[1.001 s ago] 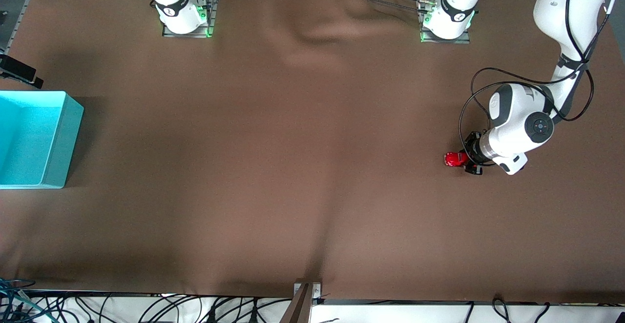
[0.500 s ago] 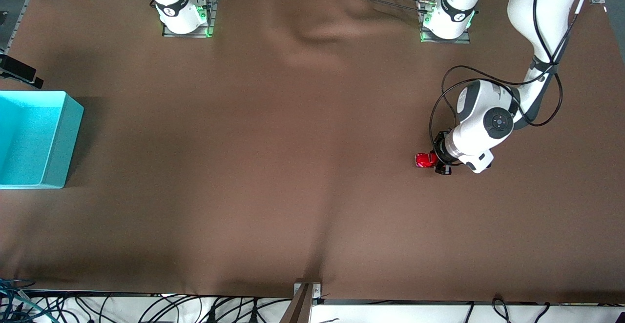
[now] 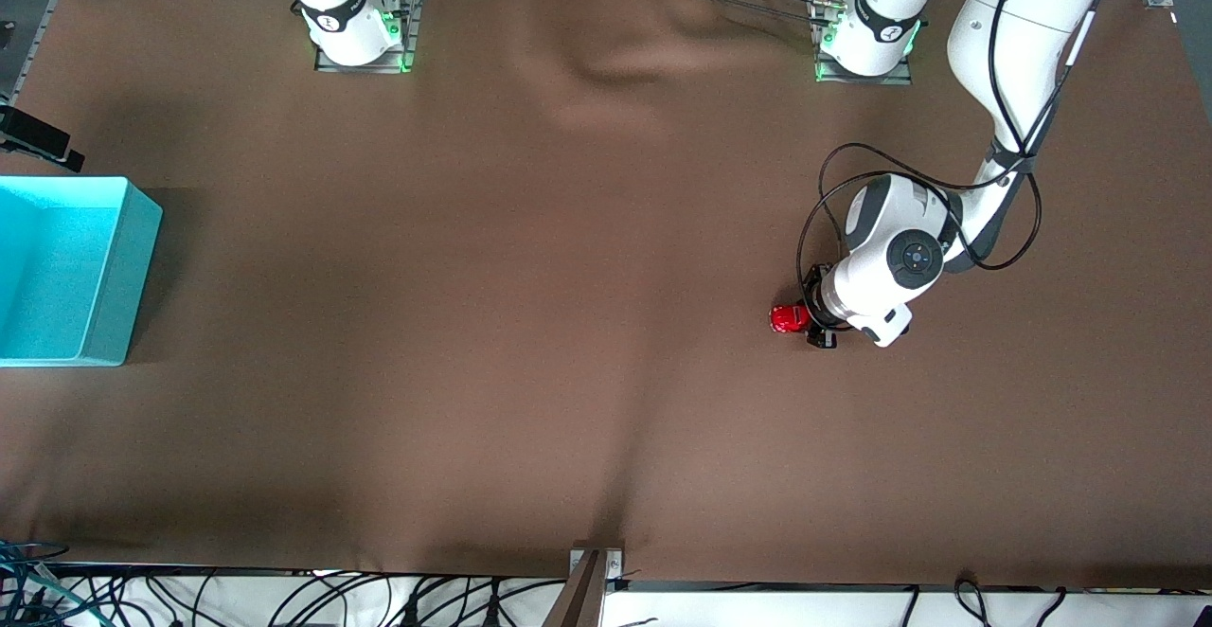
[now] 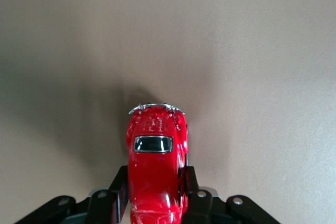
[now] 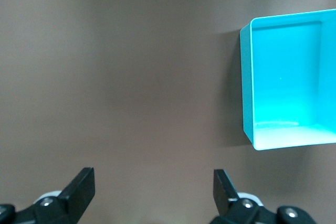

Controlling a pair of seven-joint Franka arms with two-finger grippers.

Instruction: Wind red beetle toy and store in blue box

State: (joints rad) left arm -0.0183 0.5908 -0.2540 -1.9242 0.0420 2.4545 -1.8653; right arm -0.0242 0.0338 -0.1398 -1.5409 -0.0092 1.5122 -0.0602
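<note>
The left gripper (image 3: 805,322) is low over the brown cloth, toward the left arm's end of the bench, its jaws clenched on the red beetle toy (image 3: 787,319). In the left wrist view the black fingers (image 4: 190,192) press against both flanks of the toy (image 4: 156,166); its rounded red body juts out from between them, with a dark window on top and a thin chrome bumper at its free end. The car casts a soft shadow on the cloth just beneath it; whether its wheels touch the cloth cannot be told. In the front view the toy points toward the right arm's end of the bench, and the white wrist of the left arm bends down over it from its base at the top of the view, a black cable looping around the forearm.

The right gripper (image 5: 153,190) hangs high above bare cloth with its jaws released, the two dark fingers (image 5: 80,188) well apart and nothing between them. This arm waits; only its base and the tip of its gripper show in the front view.

The blue box (image 3: 123,277) sits at the right arm's end of the bench, well apart from the toy. Its bright cyan inside holds nothing, as the right wrist view (image 5: 247,98) also shows.

The brown cloth (image 3: 530,324) covers the whole bench, with a wrinkle between the two arm bases.
</note>
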